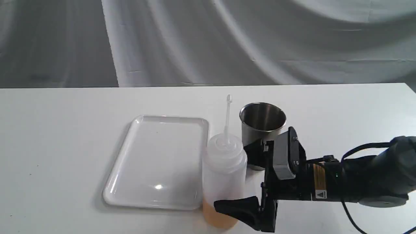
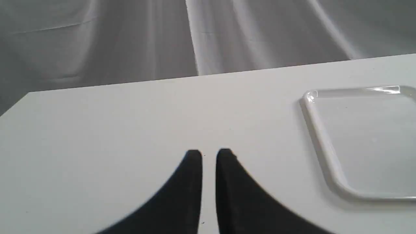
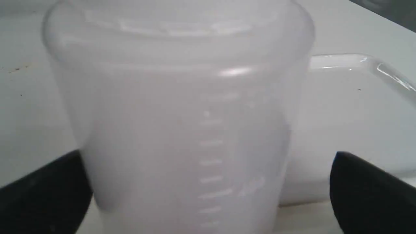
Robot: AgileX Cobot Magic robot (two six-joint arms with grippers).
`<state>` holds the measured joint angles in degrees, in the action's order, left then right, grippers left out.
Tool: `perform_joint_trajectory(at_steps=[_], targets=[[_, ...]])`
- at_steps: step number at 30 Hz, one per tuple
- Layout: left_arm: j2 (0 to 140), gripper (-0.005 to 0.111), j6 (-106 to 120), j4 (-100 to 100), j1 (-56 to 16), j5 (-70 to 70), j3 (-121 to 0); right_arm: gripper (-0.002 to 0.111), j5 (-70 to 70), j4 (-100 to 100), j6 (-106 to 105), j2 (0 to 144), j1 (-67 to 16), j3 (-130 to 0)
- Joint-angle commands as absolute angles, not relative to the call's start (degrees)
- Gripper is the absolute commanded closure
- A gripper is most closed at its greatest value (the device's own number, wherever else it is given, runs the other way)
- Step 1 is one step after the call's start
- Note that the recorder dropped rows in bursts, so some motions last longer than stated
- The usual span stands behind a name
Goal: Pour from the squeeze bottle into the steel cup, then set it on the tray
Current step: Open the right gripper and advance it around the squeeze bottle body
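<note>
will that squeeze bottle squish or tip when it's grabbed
The squeeze bottle will probably be light: only a shallow layer of amber liquid sits at its base. Its translucent wall likely dents under the fingers, so a hard pinch may squirt. Tall and nearly empty, it could tip if nudged high.

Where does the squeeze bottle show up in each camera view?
Exterior view: squeeze bottle low centre, upright, just right of the tray.
Left wrist view: not in it.
Right wrist view: it fills the middle, close up.
Shared landmark: the white tray, visible in all three.
</note>
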<state>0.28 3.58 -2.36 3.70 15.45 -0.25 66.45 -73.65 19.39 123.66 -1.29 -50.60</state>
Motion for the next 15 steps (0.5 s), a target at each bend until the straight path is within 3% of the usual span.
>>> perform_joint_trajectory(at_steps=[1,15], targets=[[0.0,0.098,3.5,-2.3,3.3,15.2,0.0,0.01,66.8,-73.2,19.6,124.1,-2.2,-50.8],[0.0,0.098,3.5,-2.3,3.3,15.2,0.0,0.01,66.8,-70.3,17.8,125.1,-4.1,-50.8]])
